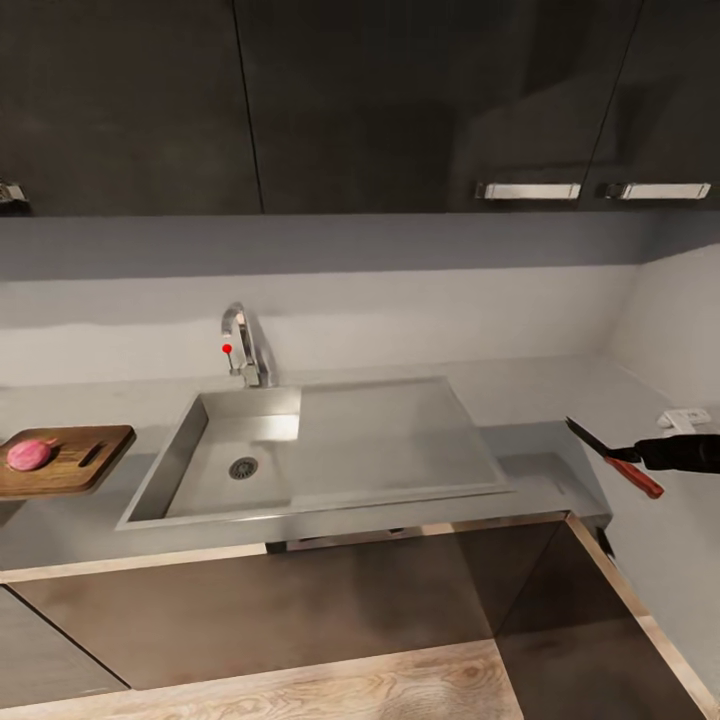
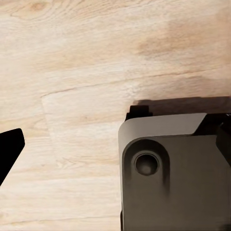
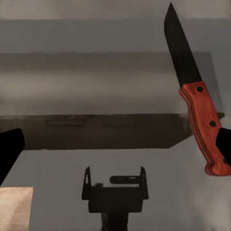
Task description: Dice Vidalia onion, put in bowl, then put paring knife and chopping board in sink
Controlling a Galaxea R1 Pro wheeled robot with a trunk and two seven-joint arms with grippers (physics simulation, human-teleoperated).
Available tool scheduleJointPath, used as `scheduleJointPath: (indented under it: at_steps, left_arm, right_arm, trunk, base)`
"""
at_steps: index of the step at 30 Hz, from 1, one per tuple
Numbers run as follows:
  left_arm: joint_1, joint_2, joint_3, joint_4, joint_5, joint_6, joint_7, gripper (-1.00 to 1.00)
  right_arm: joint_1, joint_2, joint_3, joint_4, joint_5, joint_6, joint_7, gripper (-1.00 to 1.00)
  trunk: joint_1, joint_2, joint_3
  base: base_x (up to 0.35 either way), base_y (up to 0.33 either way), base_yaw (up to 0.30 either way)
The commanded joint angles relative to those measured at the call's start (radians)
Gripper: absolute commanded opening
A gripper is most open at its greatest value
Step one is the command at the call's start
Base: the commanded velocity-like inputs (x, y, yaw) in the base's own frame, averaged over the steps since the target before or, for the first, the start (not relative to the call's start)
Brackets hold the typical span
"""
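Head view: your right gripper [image 1: 668,453] sits at the right edge over the countertop [image 1: 545,475], open above the knife [image 1: 612,458], red handle low, dark blade pointing up and toward the sink [image 1: 330,455]. The basin is just right of the board [image 1: 65,462], which lies on the counter at the left edge with a pink onion [image 1: 29,454] on it, near its left end. The faucet [image 1: 243,348] stands behind the basin. Left wrist view: pale wood floor [image 2: 72,72] and a grey robot part [image 2: 173,168]; a dark fingertip [image 2: 8,151] shows at each side edge, so that gripper is apart. Right wrist view: the knife [image 3: 195,91] lies loose on the counter, its handle below a finger [image 3: 225,147], blade tip away from the camera; the grey counter [image 3: 57,159] lies below, with the gripper's shadow [image 3: 114,192], probably.
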Motion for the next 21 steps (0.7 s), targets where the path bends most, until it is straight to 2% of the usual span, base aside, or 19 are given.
scheduleJointPath:
  at_steps: [1, 8, 21]
  left_arm:
    - [-0.002, -0.001, -0.008, 0.005, 0.002, -0.007, 0.004, 1.00]
    - [-0.002, 0.001, -0.007, 0.005, 0.002, -0.007, 0.004, 1.00]
    - [-0.002, 0.002, -0.007, 0.005, 0.002, -0.007, 0.005, 1.00]
  right_arm:
    - [-0.001, 0.000, -0.004, 0.002, 0.010, 0.001, 0.010, 1.00]
    - [-0.001, -0.001, -0.106, 0.008, 0.011, -0.004, 0.009, 1.00]
    - [-0.001, -0.004, -0.121, 0.031, 0.012, -0.004, 0.009, 1.00]
  trunk:
    - [-0.004, 0.006, 0.002]
    - [-0.031, 0.055, 0.024]
    - [-0.080, 0.146, 0.065]
  base:
    - [0.000, 0.000, 0.000]
    - [0.000, 0.000, 0.000]
    - [0.000, 0.000, 0.000]
